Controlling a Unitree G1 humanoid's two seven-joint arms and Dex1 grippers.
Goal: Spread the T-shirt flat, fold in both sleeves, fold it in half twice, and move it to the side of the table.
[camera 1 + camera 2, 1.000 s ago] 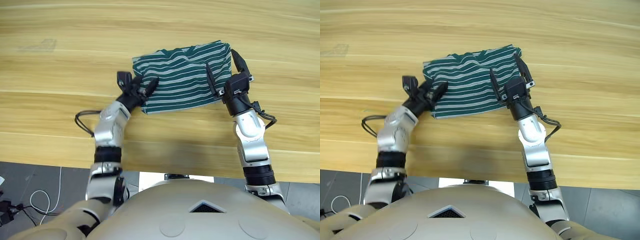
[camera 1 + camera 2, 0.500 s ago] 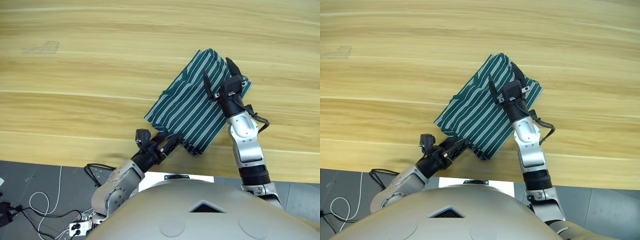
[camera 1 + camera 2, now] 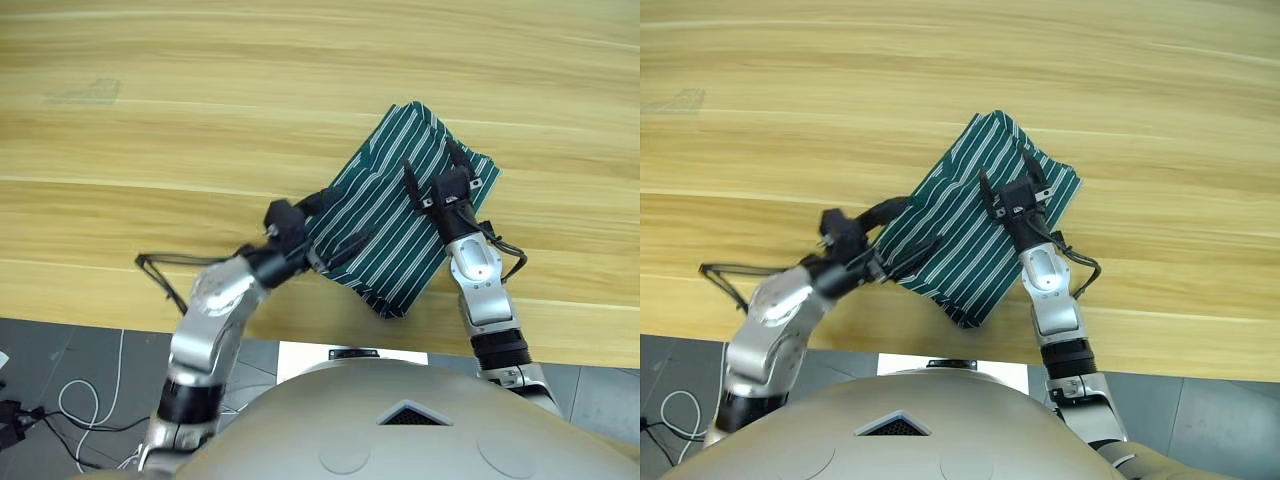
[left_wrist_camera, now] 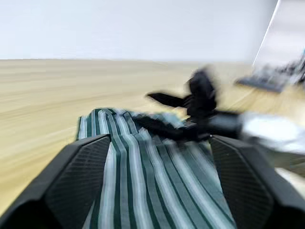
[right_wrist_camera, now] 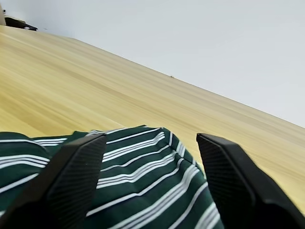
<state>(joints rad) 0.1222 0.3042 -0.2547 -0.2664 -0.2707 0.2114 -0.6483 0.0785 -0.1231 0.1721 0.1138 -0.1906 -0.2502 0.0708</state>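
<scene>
Jaws on both arms gape wide, gripping nothing, and the folded T-shirt (image 3: 390,250) lies slantwise on the surface (image 3: 150,150) right beneath them, left jaws at its edge, right jaws mid-cloth, so I'd guess right's better placed to slide it.

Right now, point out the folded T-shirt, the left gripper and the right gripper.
T-shirt (image 3: 400,262), left eye view, on the striped cloth toward the corner nearest the robot.
left gripper (image 3: 352,214), left eye view, midway between its open fingertips.
right gripper (image 3: 427,155), left eye view, midway between its open fingertips.
</scene>
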